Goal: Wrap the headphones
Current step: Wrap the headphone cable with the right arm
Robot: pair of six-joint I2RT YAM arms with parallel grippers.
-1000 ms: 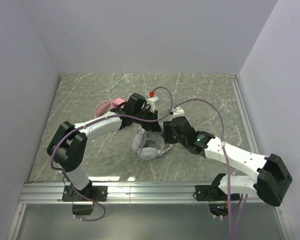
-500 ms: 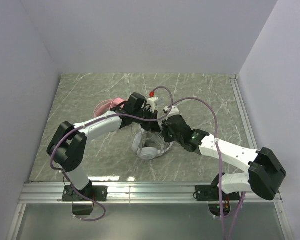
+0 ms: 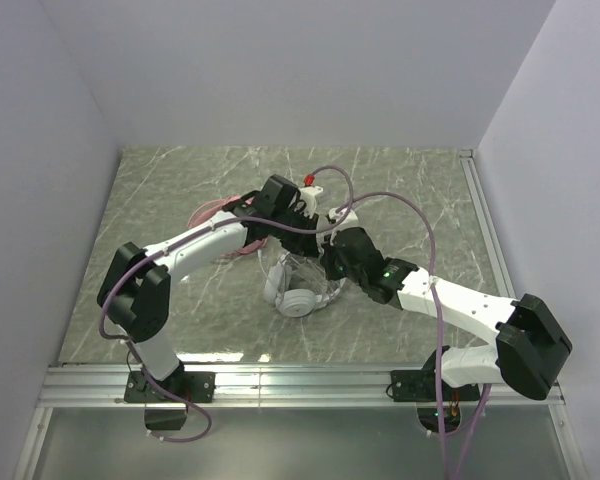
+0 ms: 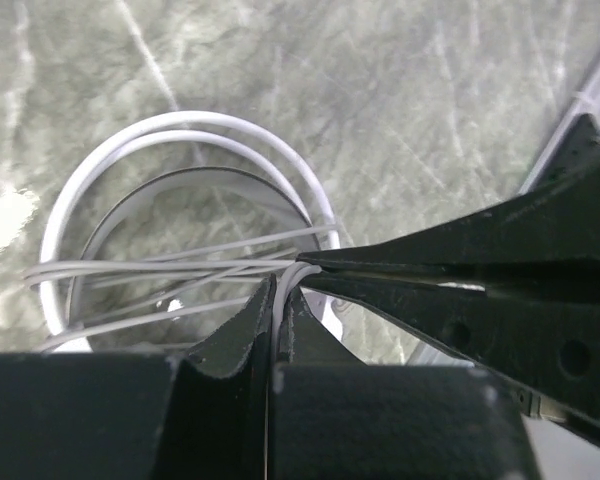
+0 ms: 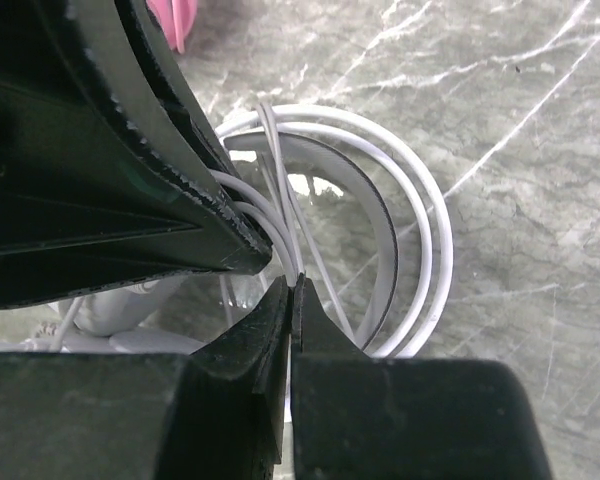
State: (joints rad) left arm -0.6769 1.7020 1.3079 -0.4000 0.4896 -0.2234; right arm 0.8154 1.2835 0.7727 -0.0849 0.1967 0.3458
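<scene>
The white headphones (image 3: 300,300) lie mid-table, with several strands of thin white cable (image 4: 160,270) passing over the headband. My left gripper (image 3: 308,240) (image 4: 278,292) is shut on a loop of that cable just above the headset. My right gripper (image 3: 325,262) (image 5: 293,285) is shut on the same cable, and its fingers (image 4: 450,280) meet the left tips almost tip to tip. The white headband also shows in the right wrist view (image 5: 420,230). The pink headphones (image 3: 212,212) (image 5: 175,20) lie behind the left arm, mostly hidden.
Purple arm hoses (image 3: 410,215) loop above the table behind the grippers. A metal rail (image 3: 300,380) runs along the near edge. White walls close in the left, back and right sides.
The right arm has moved slightly left, keeping its gripper close against the left one. The left gripper has shifted slightly right and away. Both stay over the white headset.
</scene>
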